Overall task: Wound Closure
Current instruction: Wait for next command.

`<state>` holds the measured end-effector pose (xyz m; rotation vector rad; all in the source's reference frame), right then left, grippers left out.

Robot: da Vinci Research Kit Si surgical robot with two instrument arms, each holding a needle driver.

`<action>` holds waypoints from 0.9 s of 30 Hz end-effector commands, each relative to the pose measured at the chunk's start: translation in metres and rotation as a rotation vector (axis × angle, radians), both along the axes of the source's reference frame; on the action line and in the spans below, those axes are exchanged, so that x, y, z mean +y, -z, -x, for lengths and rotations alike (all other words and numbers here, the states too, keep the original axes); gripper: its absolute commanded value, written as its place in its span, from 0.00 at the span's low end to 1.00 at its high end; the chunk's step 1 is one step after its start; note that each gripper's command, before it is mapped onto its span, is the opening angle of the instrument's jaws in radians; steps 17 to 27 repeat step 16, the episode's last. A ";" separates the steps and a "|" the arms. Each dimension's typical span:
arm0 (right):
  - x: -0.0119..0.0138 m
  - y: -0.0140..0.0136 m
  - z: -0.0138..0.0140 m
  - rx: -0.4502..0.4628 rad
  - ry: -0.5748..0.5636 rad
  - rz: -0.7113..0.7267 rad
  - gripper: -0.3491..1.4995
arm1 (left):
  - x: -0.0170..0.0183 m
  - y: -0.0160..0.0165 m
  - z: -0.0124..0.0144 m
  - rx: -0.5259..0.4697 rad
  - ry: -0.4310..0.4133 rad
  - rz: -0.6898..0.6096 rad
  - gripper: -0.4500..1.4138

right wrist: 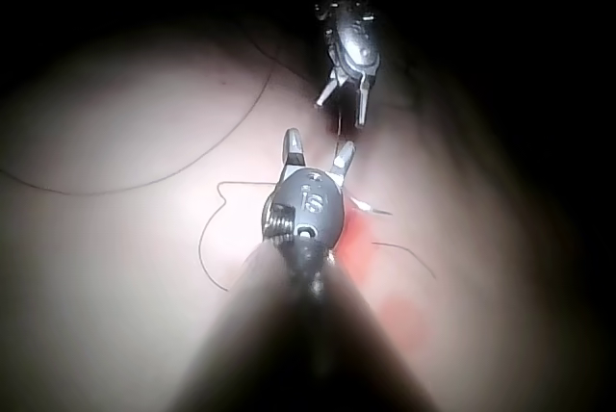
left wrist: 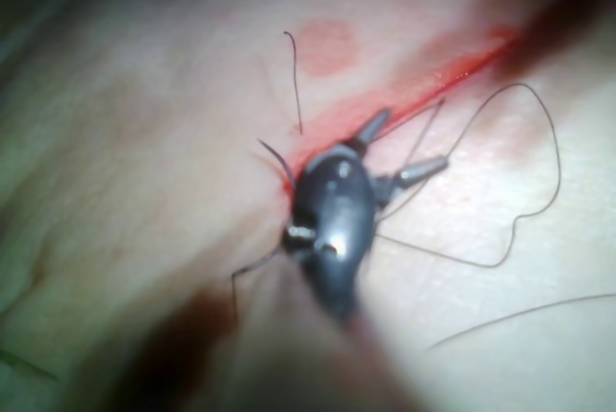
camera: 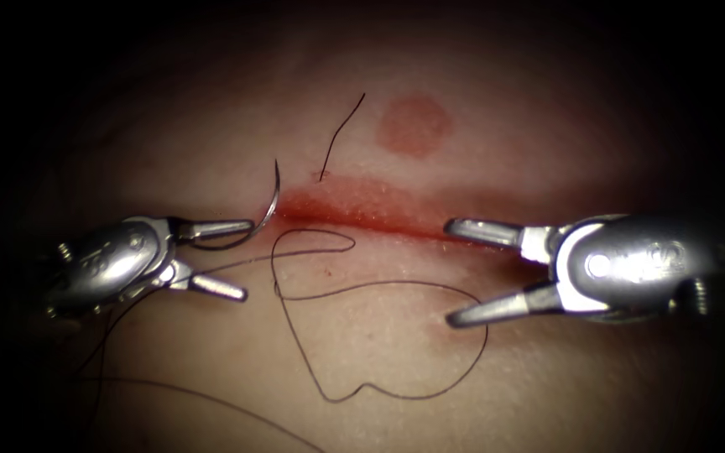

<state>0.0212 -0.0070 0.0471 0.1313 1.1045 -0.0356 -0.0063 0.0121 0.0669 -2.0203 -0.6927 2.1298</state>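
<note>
The tissue (camera: pixel 379 352) carries a red cut (camera: pixel 362 214) running left to right. At the cut's left end lies the curved needle (camera: pixel 273 197); one end points up and the curve sweeps under the left tool's upper jaw. I cannot tell whether it enters the tissue. My left tool (camera: pixel 247 260) is open with nothing clamped, also seen as left tool (left wrist: pixel 409 147). At the cut's right end my right tool (camera: pixel 456 270) is open and holds nothing, seen too as right tool (right wrist: pixel 318 147). Dark thread (camera: pixel 396 390) loops on the tissue below the cut.
A short cut end of thread (camera: pixel 341 134) stands up from the tissue just above the cut. A round reddish mark on the skin lies further up. More thread (camera: pixel 195 394) trails off behind the left tool.
</note>
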 end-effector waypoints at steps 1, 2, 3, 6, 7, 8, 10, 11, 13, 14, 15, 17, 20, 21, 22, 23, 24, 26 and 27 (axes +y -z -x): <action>-0.0004 -0.0005 -0.0005 0.002 0.002 -0.002 0.85 | -0.0002 -0.0007 0.0006 -0.002 -0.001 -0.001 0.60; -0.0005 -0.0005 -0.0005 0.002 0.002 -0.002 0.85 | -0.0002 -0.0007 0.0006 -0.002 -0.001 -0.001 0.60; -0.0005 -0.0005 -0.0005 0.003 0.002 -0.002 0.85 | -0.0002 -0.0007 0.0006 -0.002 -0.001 -0.001 0.60; -0.0005 -0.0004 -0.0005 0.004 0.003 -0.002 0.85 | -0.0002 -0.0007 0.0006 -0.002 -0.001 -0.001 0.60; -0.0005 -0.0003 -0.0005 0.004 0.003 -0.002 0.85 | -0.0002 -0.0007 0.0006 -0.002 -0.001 -0.001 0.60; -0.0006 -0.0003 -0.0006 0.005 0.003 -0.002 0.85 | -0.0002 -0.0007 0.0006 -0.002 -0.001 -0.001 0.60; -0.0006 -0.0003 -0.0006 0.004 0.003 -0.001 0.85 | -0.0002 -0.0007 0.0006 -0.002 -0.001 -0.001 0.60; -0.0006 -0.0003 -0.0006 0.004 0.003 -0.001 0.85 | -0.0002 -0.0007 0.0006 -0.002 -0.001 -0.001 0.60; -0.0006 -0.0004 -0.0006 0.005 0.003 0.000 0.85 | -0.0002 -0.0007 0.0006 -0.003 -0.001 -0.001 0.60; -0.0007 -0.0004 -0.0006 0.005 0.003 0.001 0.85 | -0.0002 -0.0008 0.0007 -0.003 -0.001 -0.001 0.60; -0.0007 -0.0004 -0.0006 0.005 0.003 0.001 0.85 | -0.0002 -0.0008 0.0007 -0.003 -0.001 -0.001 0.60; -0.0007 -0.0003 -0.0006 0.005 0.003 0.001 0.85 | -0.0002 -0.0008 0.0008 -0.003 -0.001 -0.001 0.60; -0.0007 -0.0003 -0.0006 0.005 0.003 0.001 0.85 | -0.0002 -0.0008 0.0008 -0.003 -0.001 -0.001 0.60; -0.0007 -0.0003 -0.0006 0.005 0.003 0.001 0.85 | -0.0002 -0.0008 0.0008 -0.003 -0.001 -0.001 0.60; -0.0007 -0.0003 -0.0006 0.005 0.003 0.001 0.85 | -0.0002 -0.0008 0.0008 -0.003 -0.001 -0.001 0.60; -0.0007 -0.0003 -0.0006 0.005 0.003 0.001 0.85 | -0.0002 -0.0008 0.0008 -0.003 -0.001 -0.001 0.60; -0.0007 -0.0003 -0.0006 0.005 0.003 0.001 0.85 | -0.0002 -0.0008 0.0008 -0.003 -0.001 -0.001 0.60; -0.0007 -0.0003 -0.0006 0.005 0.003 0.001 0.85 | -0.0002 -0.0008 0.0008 -0.003 -0.001 -0.001 0.60; -0.0007 -0.0003 -0.0006 0.005 0.003 0.001 0.85 | -0.0002 -0.0008 0.0008 -0.003 -0.001 -0.001 0.60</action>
